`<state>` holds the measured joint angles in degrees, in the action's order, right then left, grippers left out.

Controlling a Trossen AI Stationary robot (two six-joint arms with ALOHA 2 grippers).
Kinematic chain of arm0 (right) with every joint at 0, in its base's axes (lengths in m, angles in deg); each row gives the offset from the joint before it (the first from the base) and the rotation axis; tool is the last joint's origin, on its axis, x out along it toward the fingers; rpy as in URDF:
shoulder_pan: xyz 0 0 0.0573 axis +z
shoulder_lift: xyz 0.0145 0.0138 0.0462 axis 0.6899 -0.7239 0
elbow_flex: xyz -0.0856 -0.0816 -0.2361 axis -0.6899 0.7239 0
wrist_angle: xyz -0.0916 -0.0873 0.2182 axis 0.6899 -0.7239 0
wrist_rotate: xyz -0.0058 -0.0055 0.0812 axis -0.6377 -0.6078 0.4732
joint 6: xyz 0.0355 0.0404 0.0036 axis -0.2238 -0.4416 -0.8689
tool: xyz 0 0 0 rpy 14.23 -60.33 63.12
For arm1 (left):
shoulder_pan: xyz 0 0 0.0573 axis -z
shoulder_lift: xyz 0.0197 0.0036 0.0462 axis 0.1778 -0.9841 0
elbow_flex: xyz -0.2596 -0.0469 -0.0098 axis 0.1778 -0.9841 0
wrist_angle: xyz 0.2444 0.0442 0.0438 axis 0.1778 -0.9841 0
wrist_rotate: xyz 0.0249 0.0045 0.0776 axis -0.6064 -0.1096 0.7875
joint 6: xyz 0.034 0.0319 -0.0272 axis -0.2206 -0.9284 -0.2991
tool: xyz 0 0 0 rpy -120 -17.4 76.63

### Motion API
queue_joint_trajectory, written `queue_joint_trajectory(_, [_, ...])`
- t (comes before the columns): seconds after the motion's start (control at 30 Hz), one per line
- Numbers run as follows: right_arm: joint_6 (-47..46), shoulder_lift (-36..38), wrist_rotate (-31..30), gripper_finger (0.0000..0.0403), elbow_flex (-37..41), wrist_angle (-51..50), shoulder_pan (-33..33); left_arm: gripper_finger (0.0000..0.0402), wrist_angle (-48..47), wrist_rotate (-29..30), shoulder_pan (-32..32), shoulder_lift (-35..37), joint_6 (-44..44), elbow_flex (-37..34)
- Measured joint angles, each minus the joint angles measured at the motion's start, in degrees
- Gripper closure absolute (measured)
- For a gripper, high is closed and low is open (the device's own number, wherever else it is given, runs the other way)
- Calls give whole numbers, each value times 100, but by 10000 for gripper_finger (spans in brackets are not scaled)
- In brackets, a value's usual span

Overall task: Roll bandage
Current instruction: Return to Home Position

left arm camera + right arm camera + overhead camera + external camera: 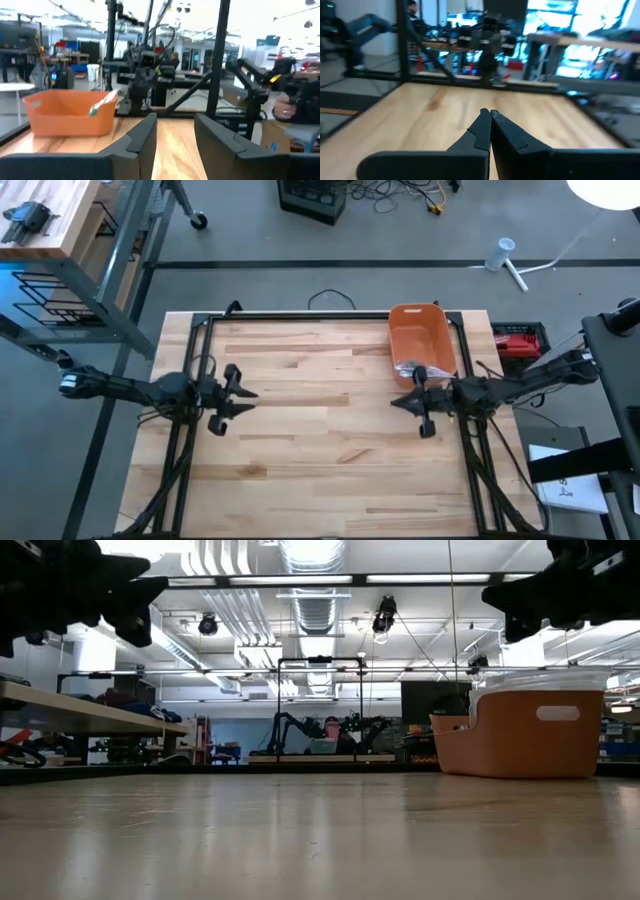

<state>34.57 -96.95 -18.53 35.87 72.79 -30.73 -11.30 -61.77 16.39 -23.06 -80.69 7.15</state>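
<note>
Bandage (93, 111): one, green bit showing in the one zip bag (106, 99), inside the bin. One bench (320, 445); wide open run of wood across the middle and to the near edge. One orange bin (392, 330) at the far right corner, close to the far edge. Two claws, raised off the bench, facing each other: left claw (250, 401) spread, left side; right claw (394, 402) pressed together, just beside the bin's near end.
</note>
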Motion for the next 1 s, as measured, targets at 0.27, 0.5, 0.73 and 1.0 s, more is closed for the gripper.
queue_joint_trajectory(0.27, [187, 948, 1383, 401, 370, -132, -1218, 254, -80, 20, -324, 308, -91, -67])
queue_joint_trajectory(0.5, [-523, 1132, 2000, 401, 623, -988, -1857, 239, -381, 22, -358, 315, -3, -67])
queue_joint_trajectory(0.73, [-229, 1092, 2166, 401, 627, -286, -1841, 232, 379, 16, -358, 73, -505, -67])
queue_joint_trajectory(1.0, [-50, 1111, 2734, 401, 634, 477, -1854, 240, -6, -294, -365, 354, -625, -70])
